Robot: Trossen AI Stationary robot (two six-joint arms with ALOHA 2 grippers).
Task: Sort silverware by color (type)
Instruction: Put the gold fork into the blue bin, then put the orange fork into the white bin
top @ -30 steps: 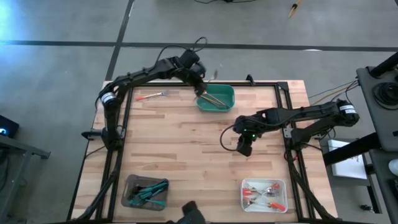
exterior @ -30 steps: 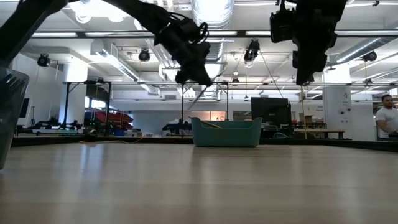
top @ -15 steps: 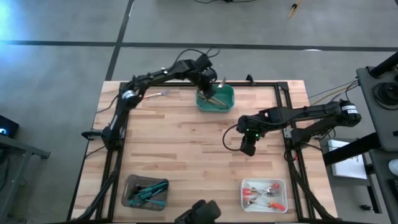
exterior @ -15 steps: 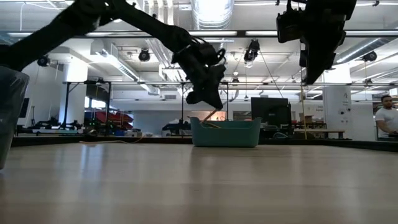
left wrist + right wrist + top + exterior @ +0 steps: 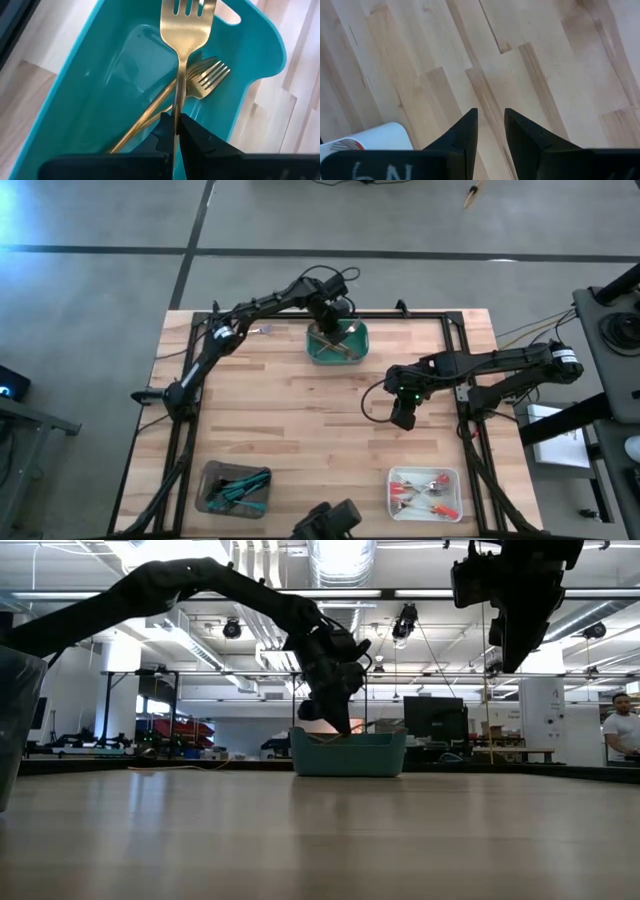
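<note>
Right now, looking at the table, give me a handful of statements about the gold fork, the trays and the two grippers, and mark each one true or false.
1. The left gripper is shut on an all-gold fork. True.
2. That gold fork hangs over the grey tray. False: it is over the teal-green tray, which already holds gold pieces.
3. The right gripper holds a red-handled spoon. False: nothing is between its fingers; it hovers over bare wood.
4. The white tray holds red-handled silverware. True.
5. The grey tray holds teal-handled silverware. True.
</note>
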